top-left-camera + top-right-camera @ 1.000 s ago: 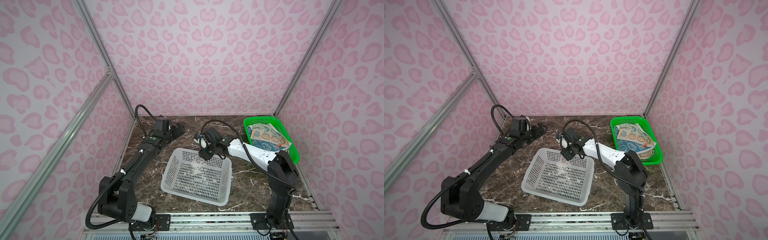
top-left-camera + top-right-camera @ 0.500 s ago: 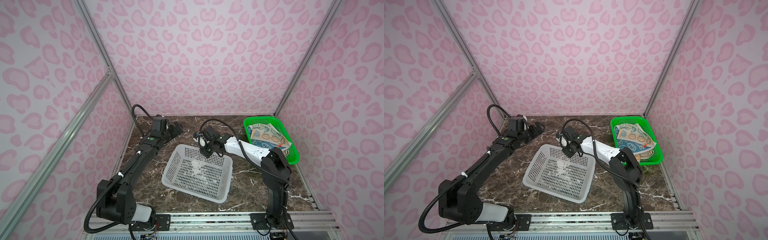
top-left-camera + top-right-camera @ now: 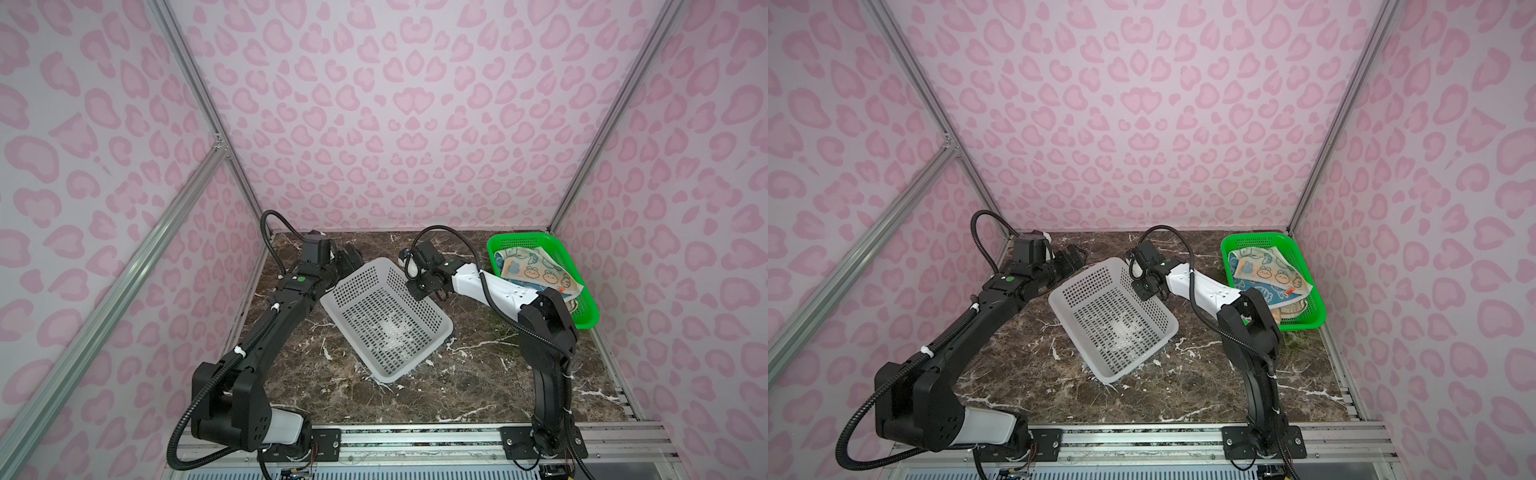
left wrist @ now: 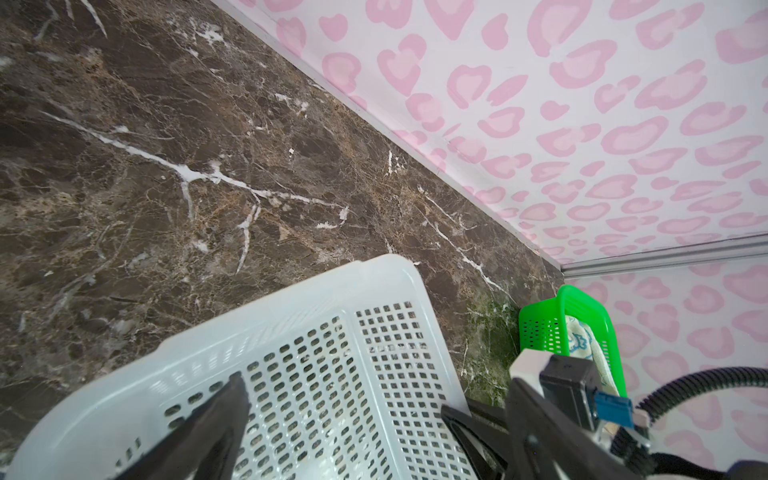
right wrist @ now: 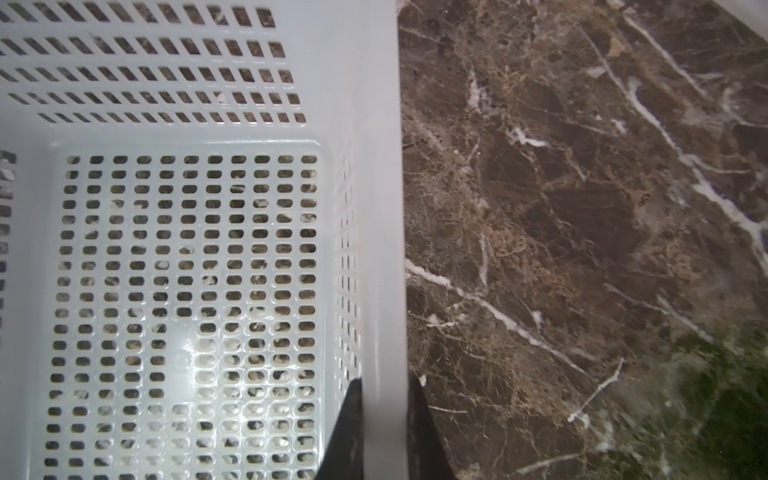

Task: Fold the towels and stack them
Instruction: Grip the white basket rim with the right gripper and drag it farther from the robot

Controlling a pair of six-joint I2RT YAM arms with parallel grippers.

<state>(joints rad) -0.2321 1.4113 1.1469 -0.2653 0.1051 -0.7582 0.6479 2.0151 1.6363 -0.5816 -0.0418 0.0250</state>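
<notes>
The towels (image 3: 536,270) (image 3: 1266,270) lie crumpled in a pile in the green basket (image 3: 582,324) (image 3: 1304,326) at the back right; a corner of one towel (image 4: 582,336) shows in the left wrist view. Neither gripper is at them. My right gripper (image 3: 415,286) (image 3: 1144,286) (image 5: 384,384) is shut on the rim of the empty white perforated basket (image 3: 365,274) (image 3: 1096,286) (image 5: 382,208), one finger inside the wall and one outside. My left gripper (image 3: 353,257) (image 3: 1075,255) (image 4: 343,395) stands open over the white basket's (image 4: 291,291) far left corner, gripping nothing.
The white basket sits askew in the middle of the dark marble table (image 3: 457,374), its far end between the two grippers. The green basket (image 4: 582,299) stands against the right wall. Pink patterned walls close the back and both sides.
My right gripper has shut on the white basket's rim. The basket has turned, its far end swinging toward the back. The left arm has shifted slightly to the left, its gripper still open.
</notes>
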